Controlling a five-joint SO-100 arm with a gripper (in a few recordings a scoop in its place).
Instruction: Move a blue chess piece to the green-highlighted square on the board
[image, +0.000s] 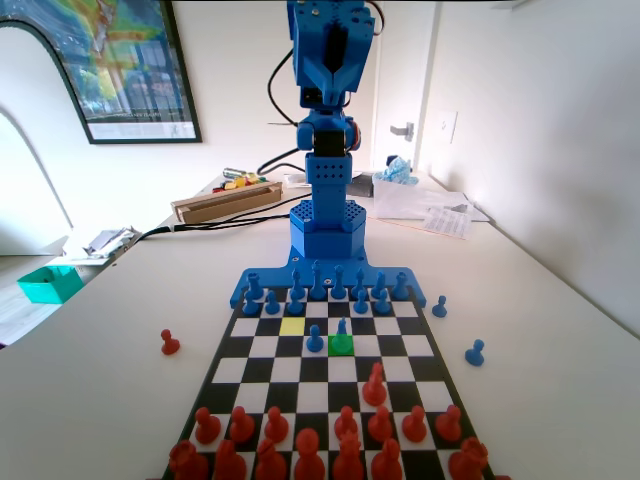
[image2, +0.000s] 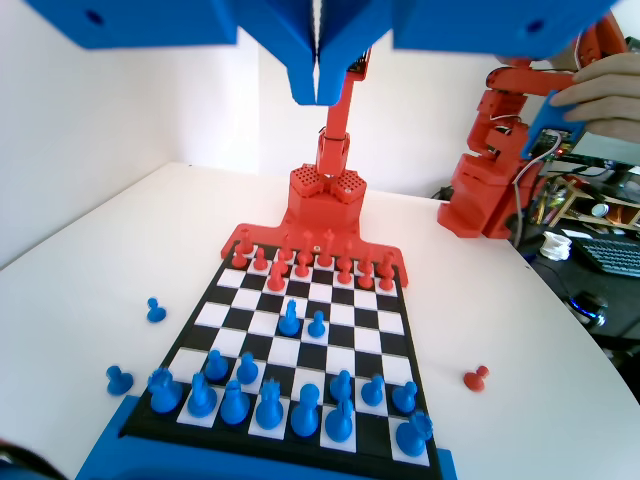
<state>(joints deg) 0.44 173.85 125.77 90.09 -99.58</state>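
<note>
Apparently the blue plastic knight with the narrow top (image: 342, 327) is already stood on the bright green highlighted square (image: 341, 345), near the middle of the flat black-and-white chequered board (image: 420, 345). A blue pawn (image: 315, 340) is seen just beside it on the left in the fixed view, one square below and to the right of the yellow square (image: 292, 325).

The blue two-finger pincer (image2: 318, 85) is held high above the board in the wrist view, its jaws pressed together with nothing between them.

Risk, as judged: should the arm be lowered again, the neighbouring pawn or the placed knight could be clipped and toppled, the two being so close. The crowded blue back rows (image2: 290, 400) could also be brushed on retreat.

Surface: a plain white counter (image: 110, 350), smooth. Loose pawns are noted off the board, one red (image: 170, 343), two blue (image: 475, 352). Room: white walls, a framed poster (image: 110, 65), papers (image: 440, 215) and a teal tray (image: 48, 283) at the edges.
</note>
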